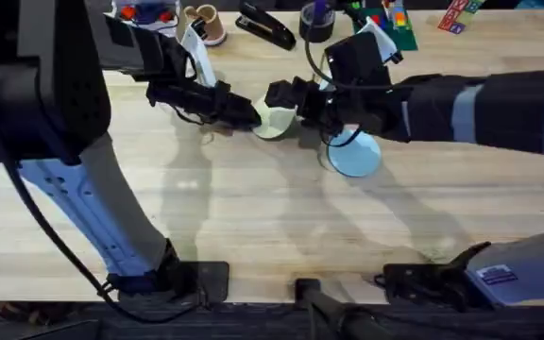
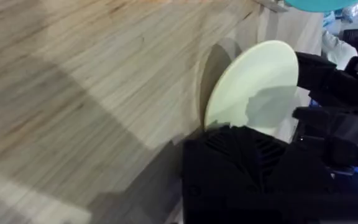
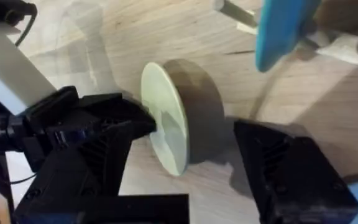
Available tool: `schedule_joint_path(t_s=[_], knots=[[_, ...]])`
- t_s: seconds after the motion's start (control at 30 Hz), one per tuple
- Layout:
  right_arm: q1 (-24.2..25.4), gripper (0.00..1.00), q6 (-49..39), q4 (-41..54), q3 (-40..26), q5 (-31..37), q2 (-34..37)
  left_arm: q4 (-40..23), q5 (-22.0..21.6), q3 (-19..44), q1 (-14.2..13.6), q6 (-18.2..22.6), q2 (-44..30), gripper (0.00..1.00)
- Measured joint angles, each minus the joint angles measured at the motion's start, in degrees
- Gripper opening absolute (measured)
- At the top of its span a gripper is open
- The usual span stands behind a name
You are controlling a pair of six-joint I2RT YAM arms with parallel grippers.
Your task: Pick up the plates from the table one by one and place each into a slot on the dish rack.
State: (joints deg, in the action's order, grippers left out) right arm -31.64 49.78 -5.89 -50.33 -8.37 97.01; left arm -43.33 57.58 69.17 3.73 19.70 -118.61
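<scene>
Currently: left gripper (image 1: 253, 117) clamped on the cream plate (image 1: 274, 121); right gripper (image 1: 291, 99) meets it from the opposite side, fingers spread wide.
Right wrist view: cream plate (image 3: 165, 124) stands on edge on the table (image 1: 253, 217), one dark finger (image 3: 291, 174) well apart from its face; left wrist view: plate (image 2: 257, 87) upright beyond the gripping fingers; light blue plate (image 1: 355, 154) lies just beside, under the right arm; teal plate (image 3: 281, 31) stands upright near the pegs of the dish rack (image 3: 235, 11).
</scene>
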Motion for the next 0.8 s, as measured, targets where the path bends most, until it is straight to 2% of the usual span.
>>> schedule_joint_path(t_s=[0.23,0.33,0.43,0.57,0.67,0.7,0.8], knots=[[-0.2,0.915,0.4,-2.9,0.0,0.5,1.0,0.0,0.0,0.0,0.0,0.0,0.0,0.041],[-0.2,0.843,0.8,-3.0,0.0,0.7,1.3,0.0,0.0,0.0,0.0,0.0,0.0,0.041],[-0.2,0.731,1.0,-3.0,0.0,0.7,1.4,0.0,0.0,0.0,0.0,0.0,0.0,0.041],[-0.2,0.504,1.6,-3.0,0.0,0.7,1.4,0.0,0.0,0.0,0.0,0.0,0.0,0.041],[-0.2,0.154,2.0,-3.0,0.0,0.7,1.4,0.0,0.0,0.0,0.0,0.0,0.0,0.041],[-0.2,0.090,2.1,-3.1,0.0,0.7,1.4,0.1,0.0,0.0,0.0,0.0,0.0,0.041],[-0.2,0.036,2.3,-3.5,0.0,0.5,1.4,0.3,0.0,0.1,0.1,0.0,0.0,0.041]])
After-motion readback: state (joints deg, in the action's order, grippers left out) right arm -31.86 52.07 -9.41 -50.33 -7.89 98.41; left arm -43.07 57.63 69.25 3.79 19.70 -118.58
